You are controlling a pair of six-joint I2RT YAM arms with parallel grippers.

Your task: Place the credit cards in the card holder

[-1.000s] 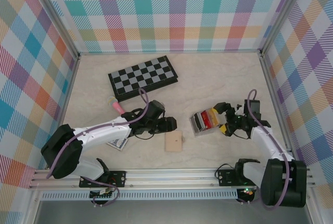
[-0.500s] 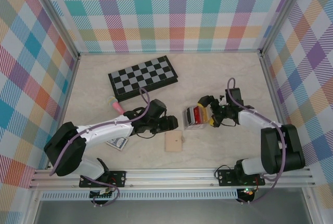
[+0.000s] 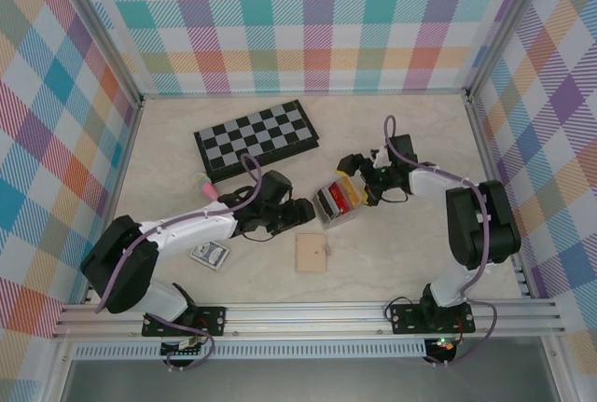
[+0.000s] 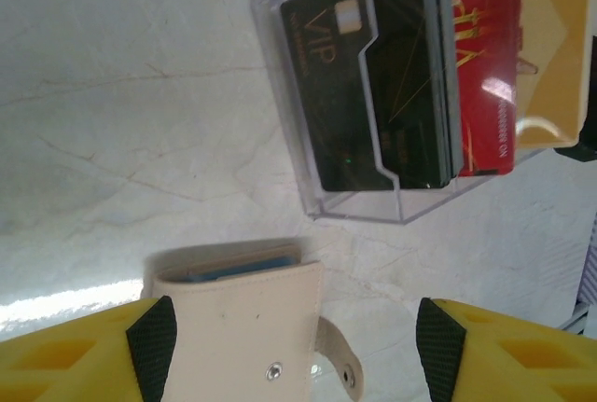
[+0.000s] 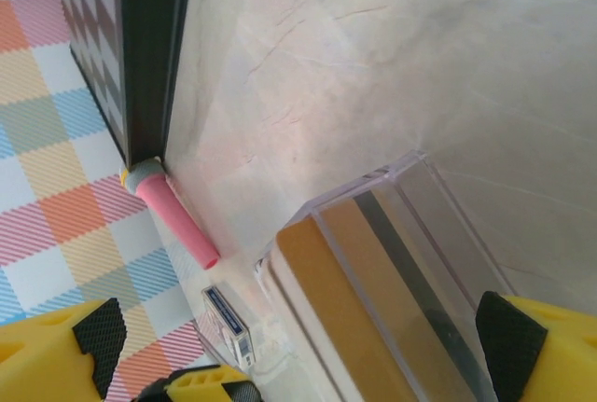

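Card holder [image 3: 336, 204] shifted by right tool [image 3: 358, 182] over marble-look tabletop [image 3: 401, 262], now lodged just beyond tan leather wallet [image 3: 312, 253], brought near left tool [image 3: 302, 214]; reach for left arm judged eased. Right tool spread wide, holder straddled, not clamped. Left tool released, nothing held. Holder clear rigid plastic, slotted; glossy black card [image 4: 373, 85], red card [image 4: 480, 66], gold card [image 4: 550, 48] seated inside
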